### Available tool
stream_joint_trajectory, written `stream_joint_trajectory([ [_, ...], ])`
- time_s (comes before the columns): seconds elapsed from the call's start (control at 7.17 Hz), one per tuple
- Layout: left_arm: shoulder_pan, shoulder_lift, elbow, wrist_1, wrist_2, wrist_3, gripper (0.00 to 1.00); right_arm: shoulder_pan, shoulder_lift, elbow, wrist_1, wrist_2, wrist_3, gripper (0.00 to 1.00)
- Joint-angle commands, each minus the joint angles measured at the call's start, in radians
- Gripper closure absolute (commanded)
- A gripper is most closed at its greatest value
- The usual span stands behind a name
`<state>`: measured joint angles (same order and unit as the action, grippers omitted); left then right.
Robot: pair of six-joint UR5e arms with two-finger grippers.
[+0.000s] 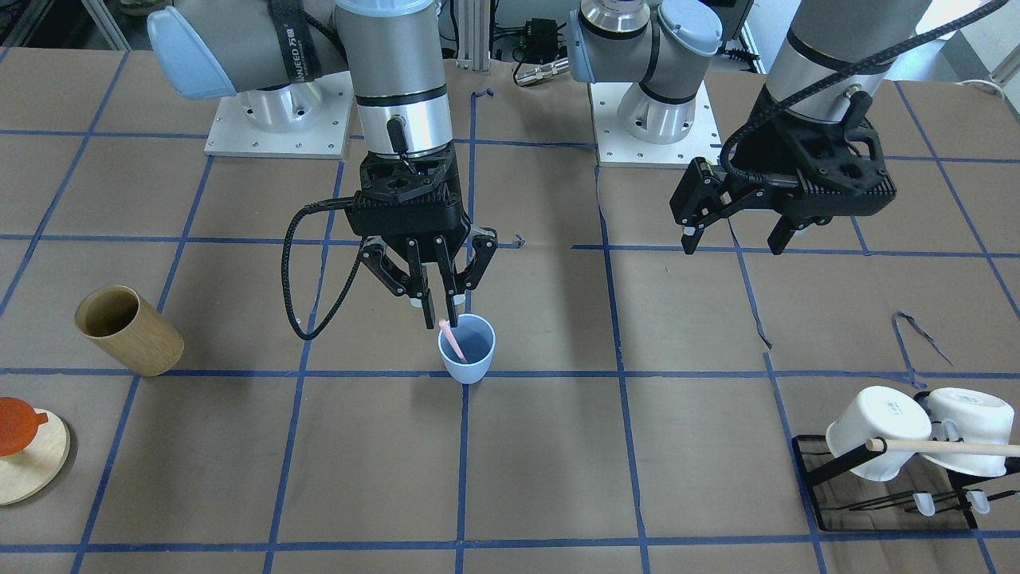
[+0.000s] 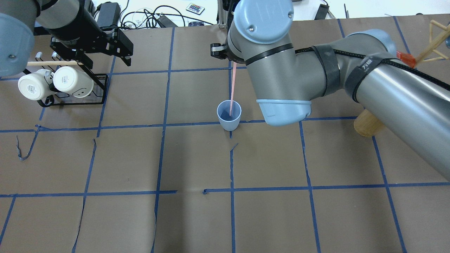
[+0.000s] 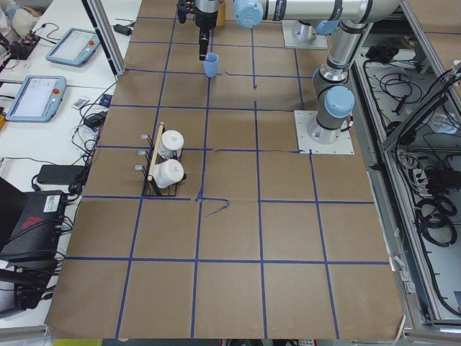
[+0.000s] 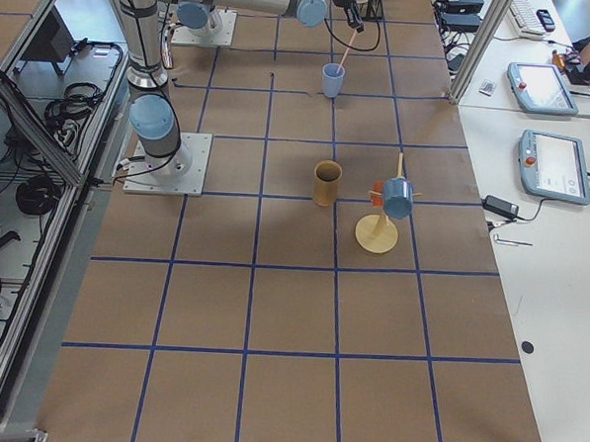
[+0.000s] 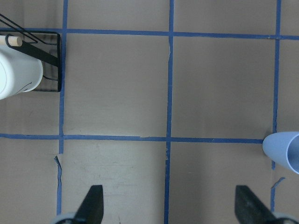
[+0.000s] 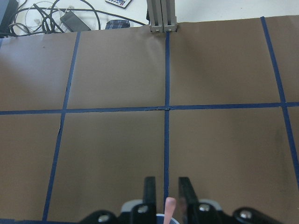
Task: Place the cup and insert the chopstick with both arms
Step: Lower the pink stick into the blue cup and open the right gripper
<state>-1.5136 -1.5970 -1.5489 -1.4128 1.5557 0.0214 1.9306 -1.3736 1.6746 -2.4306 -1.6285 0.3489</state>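
Note:
The pale blue cup (image 1: 468,365) stands upright near the middle of the table; it also shows in the overhead view (image 2: 228,122) and at the right edge of the left wrist view (image 5: 285,151). My right gripper (image 1: 439,309) hangs straight above it, its narrow jaws opening around the top end of the pink chopstick (image 1: 453,341) (image 2: 232,88). The stick's lower end is inside the cup, and its tip shows between the fingers in the right wrist view (image 6: 169,209). My left gripper (image 1: 733,239) is open and empty, apart from the cup, near the mug rack.
A tan wooden cylinder (image 1: 131,331) stands upright on the robot's right side. A round wooden stand (image 1: 28,462) with an orange piece is beyond it. A black rack (image 1: 884,486) holds two white mugs (image 1: 876,434) and a long pale dowel (image 1: 948,448) on the robot's left.

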Motion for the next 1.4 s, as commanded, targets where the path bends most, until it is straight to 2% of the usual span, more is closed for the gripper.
stream_joint_trajectory([
  [0.0, 0.000, -0.004, -0.002, 0.000, 0.000, -0.001, 0.00, 0.005, -0.004, -0.004, -0.005, -0.008, 0.012, 0.00],
  [0.14, -0.002, -0.003, 0.001, 0.000, 0.000, -0.002, 0.00, 0.004, -0.008, -0.031, 0.013, -0.013, -0.001, 0.00],
  [0.28, -0.002, 0.000, 0.001, 0.000, 0.000, -0.002, 0.00, 0.002, -0.010, -0.077, 0.128, -0.068, -0.007, 0.00],
  [0.42, -0.002, -0.001, 0.001, 0.000, -0.002, -0.002, 0.00, -0.021, -0.009, -0.143, 0.297, -0.067, -0.013, 0.00],
  [0.7, -0.002, 0.003, 0.007, 0.000, 0.006, -0.003, 0.00, -0.068, -0.009, -0.237, 0.556, -0.056, -0.014, 0.00],
  [0.98, -0.005, 0.000, 0.004, 0.000, 0.009, -0.003, 0.00, -0.171, -0.027, -0.240, 0.716, 0.024, -0.052, 0.00],
  [1.26, -0.005, 0.005, 0.004, -0.012, 0.012, -0.003, 0.00, -0.284, -0.057, -0.230, 0.876, 0.030, -0.117, 0.00],
])
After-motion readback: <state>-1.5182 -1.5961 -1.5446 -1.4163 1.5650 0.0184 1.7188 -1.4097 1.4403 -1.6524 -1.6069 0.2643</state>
